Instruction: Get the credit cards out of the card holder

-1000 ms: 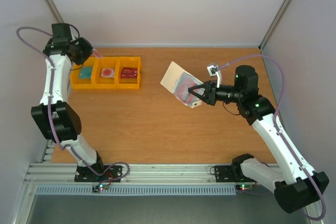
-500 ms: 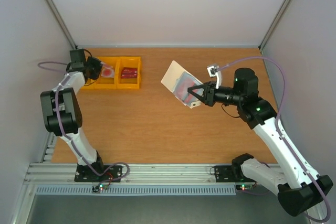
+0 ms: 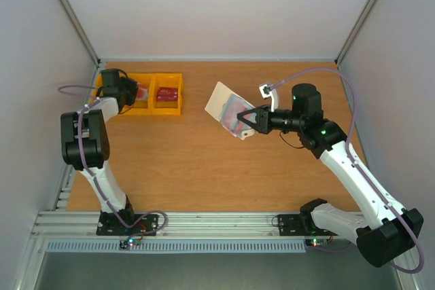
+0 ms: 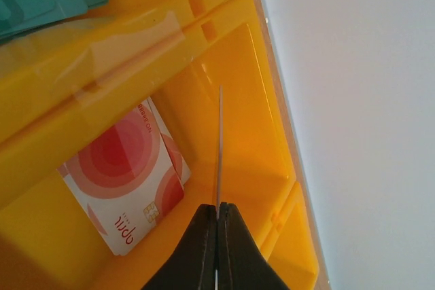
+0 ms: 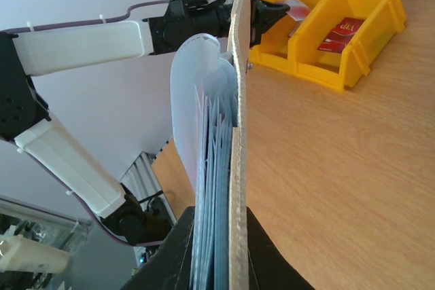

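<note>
Tabletop of orange-brown wood (image 3: 204, 168) carries a row of yellow plastic bins (image 3: 166, 108) at its far left. Near mid-table, the right gripper (image 3: 248, 120) grasps the cream-beige folding card holder (image 3: 228, 108), upright and spread open. The left gripper (image 4: 217, 212) pinches a thin credit card (image 4: 220, 147) (seen edge-on) over a bin where a whitish-pink, red-ringed card (image 4: 126, 178) lies.

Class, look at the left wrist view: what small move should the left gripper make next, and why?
Probably open the left gripper to release. It is shut on a thin card, seen edge-on, over the yellow bin compartment where a red-ringed card lies, so dropping it there looks the sensible step.
</note>
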Robot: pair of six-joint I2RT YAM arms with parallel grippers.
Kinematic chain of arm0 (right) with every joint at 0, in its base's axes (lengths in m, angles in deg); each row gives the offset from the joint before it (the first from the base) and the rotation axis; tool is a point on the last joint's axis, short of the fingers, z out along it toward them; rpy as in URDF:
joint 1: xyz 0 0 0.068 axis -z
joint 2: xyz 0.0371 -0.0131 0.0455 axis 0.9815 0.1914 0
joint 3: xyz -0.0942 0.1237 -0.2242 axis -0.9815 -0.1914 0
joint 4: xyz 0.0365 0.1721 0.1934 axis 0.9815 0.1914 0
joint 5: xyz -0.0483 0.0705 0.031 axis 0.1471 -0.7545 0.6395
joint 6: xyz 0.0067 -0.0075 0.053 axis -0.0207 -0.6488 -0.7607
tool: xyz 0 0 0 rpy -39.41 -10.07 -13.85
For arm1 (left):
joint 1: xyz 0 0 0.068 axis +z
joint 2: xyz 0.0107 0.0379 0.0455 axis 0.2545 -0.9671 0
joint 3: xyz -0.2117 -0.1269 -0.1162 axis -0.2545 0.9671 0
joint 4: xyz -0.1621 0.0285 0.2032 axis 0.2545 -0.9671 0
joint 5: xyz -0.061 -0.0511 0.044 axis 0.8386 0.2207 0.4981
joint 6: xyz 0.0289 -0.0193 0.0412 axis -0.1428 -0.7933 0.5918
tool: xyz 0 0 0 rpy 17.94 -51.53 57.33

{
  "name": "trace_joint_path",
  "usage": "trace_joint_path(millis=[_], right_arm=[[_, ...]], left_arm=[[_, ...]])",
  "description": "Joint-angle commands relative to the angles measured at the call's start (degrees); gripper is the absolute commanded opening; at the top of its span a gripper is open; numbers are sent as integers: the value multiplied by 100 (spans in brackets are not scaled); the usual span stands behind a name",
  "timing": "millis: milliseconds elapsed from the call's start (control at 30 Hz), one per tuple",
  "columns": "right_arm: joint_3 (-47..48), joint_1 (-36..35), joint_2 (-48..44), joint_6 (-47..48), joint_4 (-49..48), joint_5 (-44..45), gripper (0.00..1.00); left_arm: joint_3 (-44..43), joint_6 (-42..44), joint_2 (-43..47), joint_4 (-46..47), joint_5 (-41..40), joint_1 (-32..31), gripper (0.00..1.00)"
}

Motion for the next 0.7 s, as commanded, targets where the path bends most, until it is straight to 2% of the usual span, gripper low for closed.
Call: trace_joint_path(millis=[0,167,567,633,667], right_arm=[[301,-61,-29,112,-145,-64,2],[324,-63,-73,232,25,-21,2],[342,-88,-73,231,21,-139,3],[347,-90,-77,236,29,-143,3],[350,-90,-77,243,42,-148,3]], left_arm=[[9,-45,-156,381,-330,-122,0],[-190,68,-436,400,-83,-160,0],[-483,257,-764,359,-182,-185,0],[-478,255,-734,216,-142,-185,4],[-472,252,-676,96,-108,-185,9]])
